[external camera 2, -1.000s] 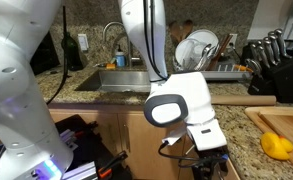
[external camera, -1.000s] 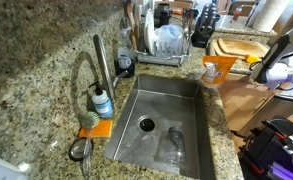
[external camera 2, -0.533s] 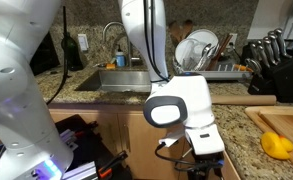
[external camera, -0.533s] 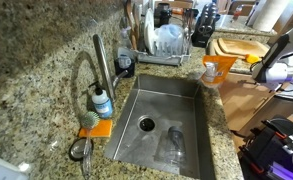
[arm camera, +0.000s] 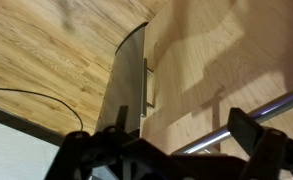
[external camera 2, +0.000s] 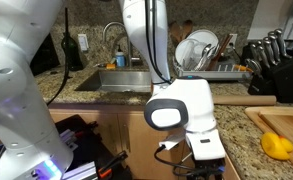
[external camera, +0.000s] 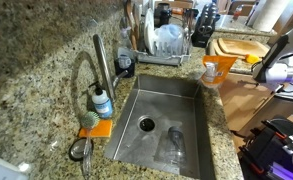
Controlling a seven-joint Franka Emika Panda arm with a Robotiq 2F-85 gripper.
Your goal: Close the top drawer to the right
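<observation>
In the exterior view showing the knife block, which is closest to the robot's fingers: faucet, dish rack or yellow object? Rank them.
The gripper sits bottom centre, fingers cut off by the frame.
1. Yellow object: right foreground, beside the cutting board.
2. Dish rack: straight behind, at the back.
3. Faucet: back left.

Soft indoor light, slight blur, dark shadows in wrist view

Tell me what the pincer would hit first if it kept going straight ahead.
Likely the metal bar handle on the wooden front; the open pincer points at it, though depth is unclear.
</observation>
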